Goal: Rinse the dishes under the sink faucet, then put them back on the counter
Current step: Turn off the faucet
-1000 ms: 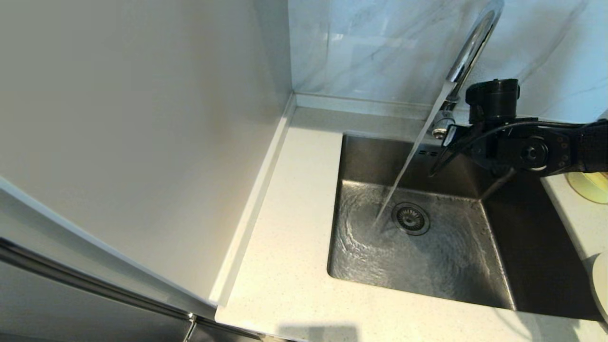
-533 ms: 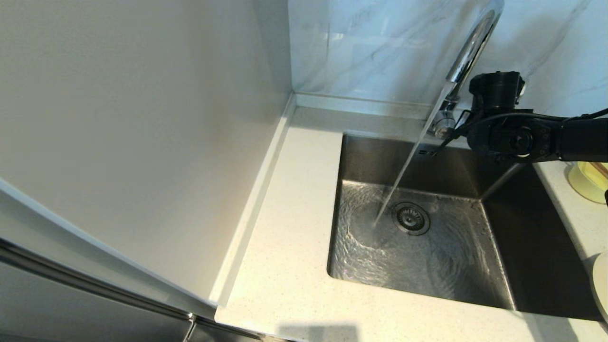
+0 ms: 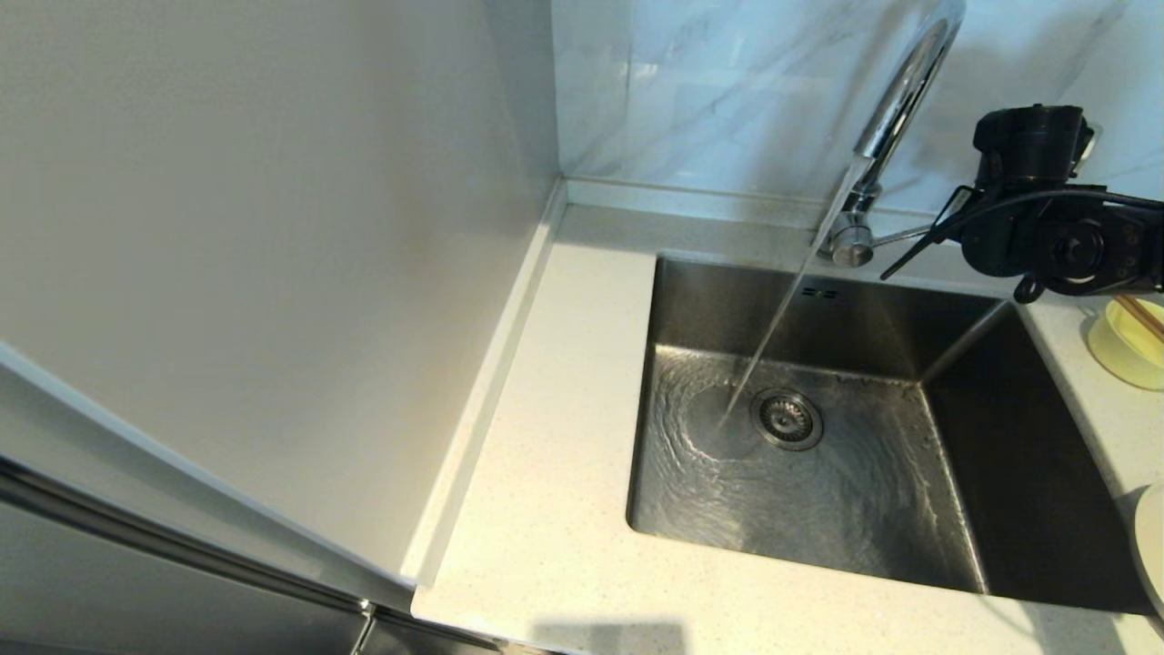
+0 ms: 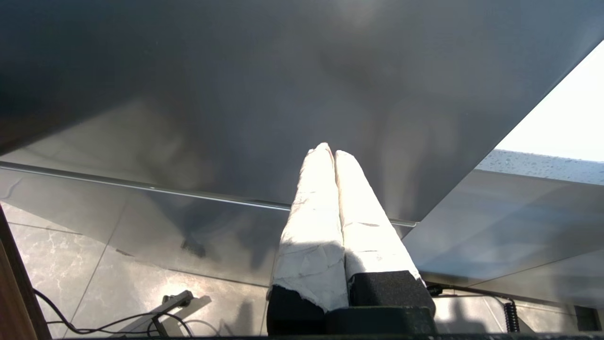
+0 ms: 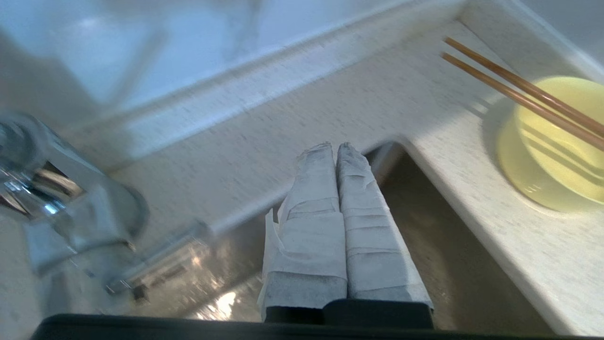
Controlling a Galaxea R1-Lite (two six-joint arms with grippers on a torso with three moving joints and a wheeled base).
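Note:
Water runs from the chrome faucet (image 3: 896, 100) into the steel sink (image 3: 1000, 473), landing beside the drain strainer (image 3: 787, 418). My right arm (image 3: 1046, 241) hovers over the sink's back right corner, just right of the lever handle (image 3: 900, 238). My right gripper (image 5: 336, 146) is shut and empty. The pale yellow bowl (image 5: 557, 156) sits on the counter (image 5: 330, 104) to its right, with the chopsticks (image 5: 519, 89) resting across it. The white plate (image 3: 1150, 546) shows only as an edge at the far right. My left gripper (image 4: 329, 150) is shut, parked low beside a dark cabinet panel.
A white panel (image 3: 273, 227) rises along the left side of the counter (image 3: 564, 437). The grey-veined marble wall (image 3: 709, 91) stands close behind the faucet. The faucet base (image 5: 71, 203) is near my right gripper.
My right arm has drawn back from the faucet's lever towards the right and rear, uncovering the bowl and chopsticks. The water keeps running.

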